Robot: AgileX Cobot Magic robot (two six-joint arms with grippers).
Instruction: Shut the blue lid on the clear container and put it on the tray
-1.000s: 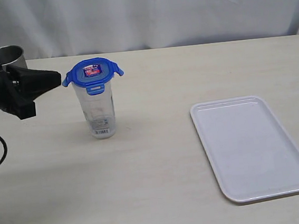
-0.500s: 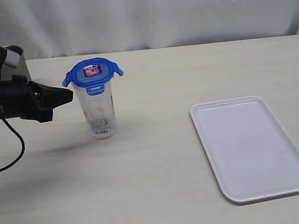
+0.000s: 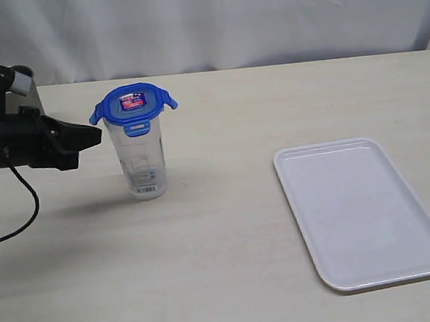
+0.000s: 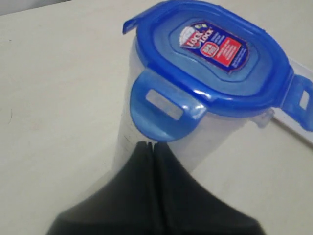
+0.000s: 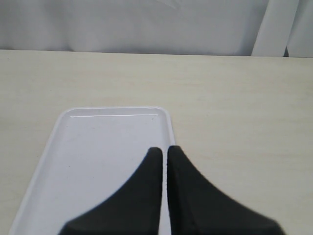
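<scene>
Standing just ahead of the left jaws, which are pressed together, the container (image 3: 143,160) is judged light, stiff, slick and tippy. Once its lid (image 4: 195,73) is latched, a mid-body grasp is advised. The right jaws are held together above the tray (image 5: 98,147).

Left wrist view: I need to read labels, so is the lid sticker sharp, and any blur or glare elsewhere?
Left wrist view: sticker on the small bright blue plastic lid fairly sharp, black left end effector soft-edged. Exterior view: even light, faint shadow beside the tall clear plastic container. Right wrist view: mild rim glare on the flat white plastic tray.
</scene>
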